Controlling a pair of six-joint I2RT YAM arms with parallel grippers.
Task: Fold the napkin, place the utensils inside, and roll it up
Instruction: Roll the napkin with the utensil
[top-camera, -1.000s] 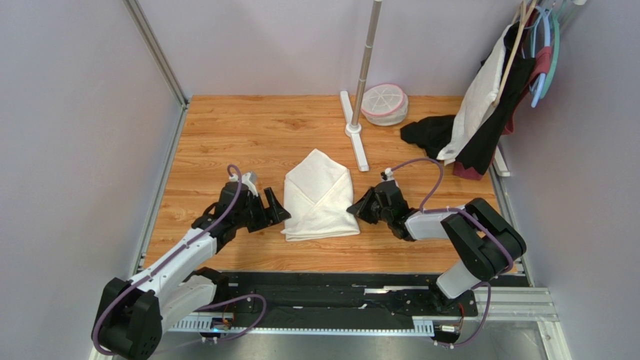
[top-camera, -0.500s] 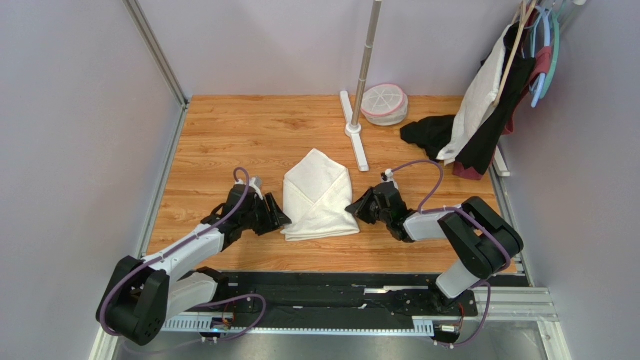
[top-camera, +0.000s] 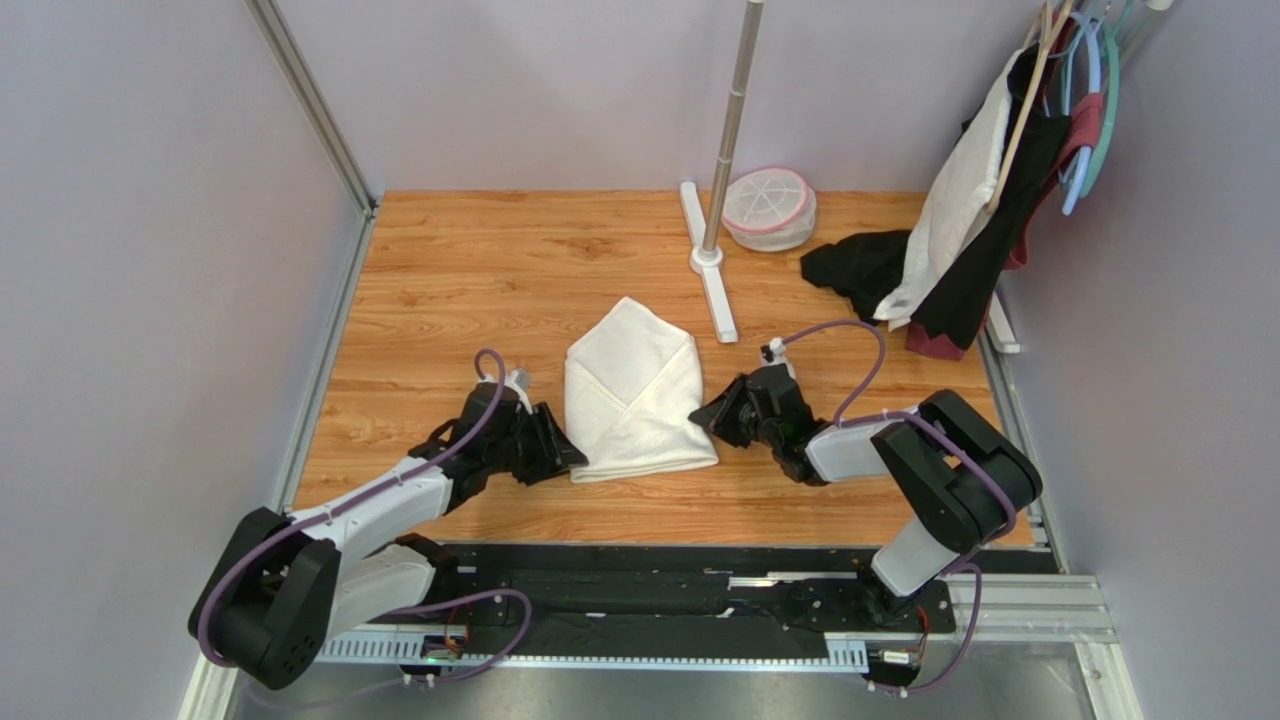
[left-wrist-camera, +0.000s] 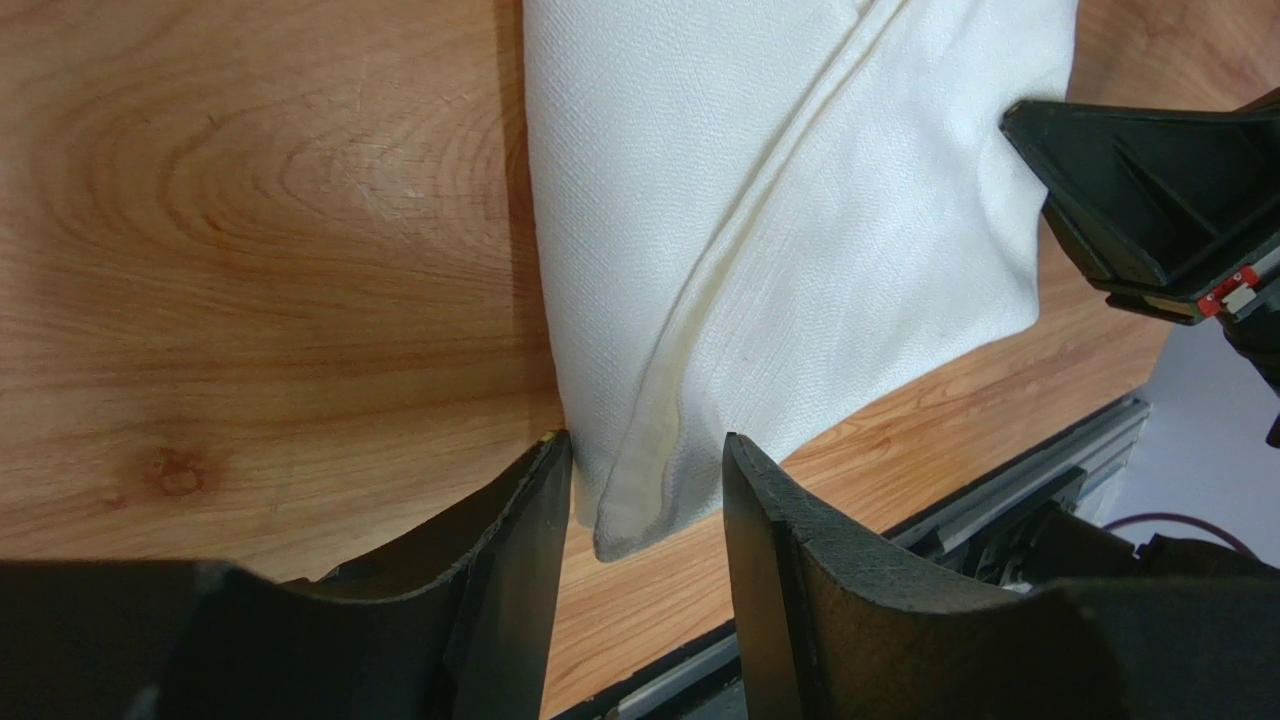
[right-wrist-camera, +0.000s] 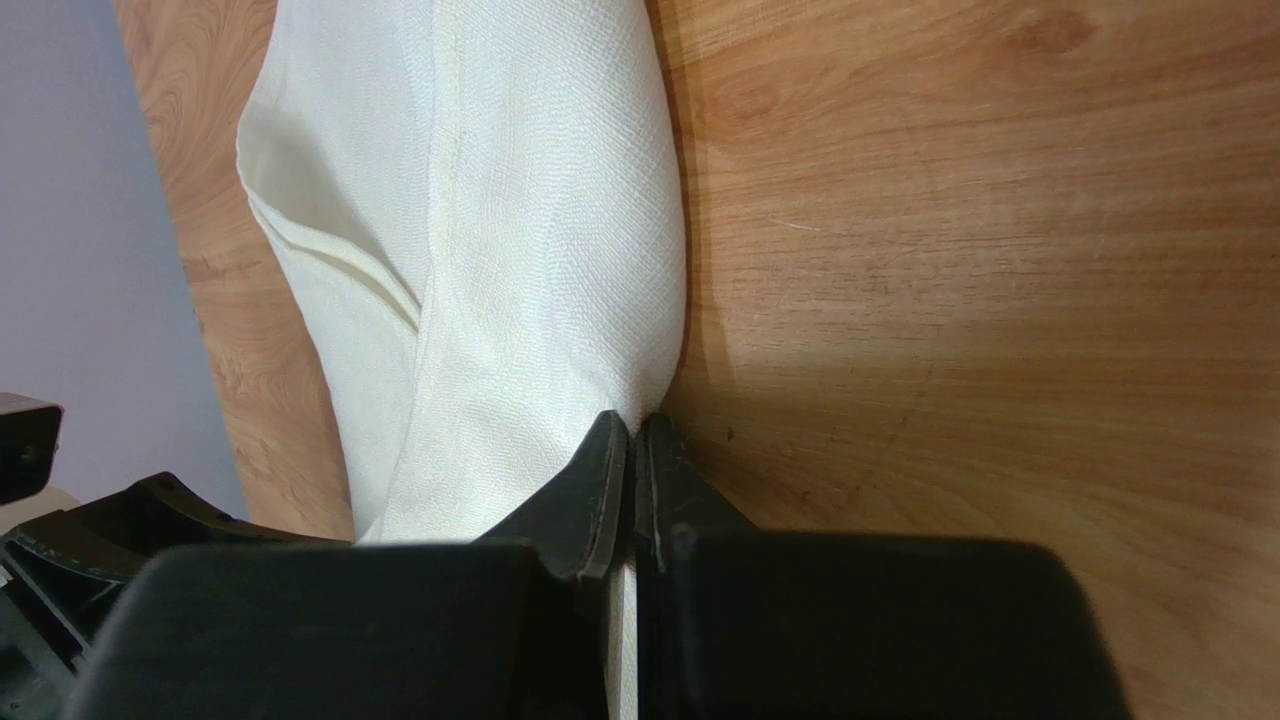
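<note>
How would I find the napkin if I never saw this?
Look at the wooden table. Near its middle, between the left gripper and the right gripper, lies the napkin. It's the only cream-white cloth folded flat; the white garment hangs at far right.

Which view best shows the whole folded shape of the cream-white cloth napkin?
Top external: the cream-white cloth napkin lies complete, an envelope-like fold on the wooden table. Left wrist shows only its near corner, between the fingers of the open left tool; right wrist shows one edge pinched by the shut right tool.
</note>
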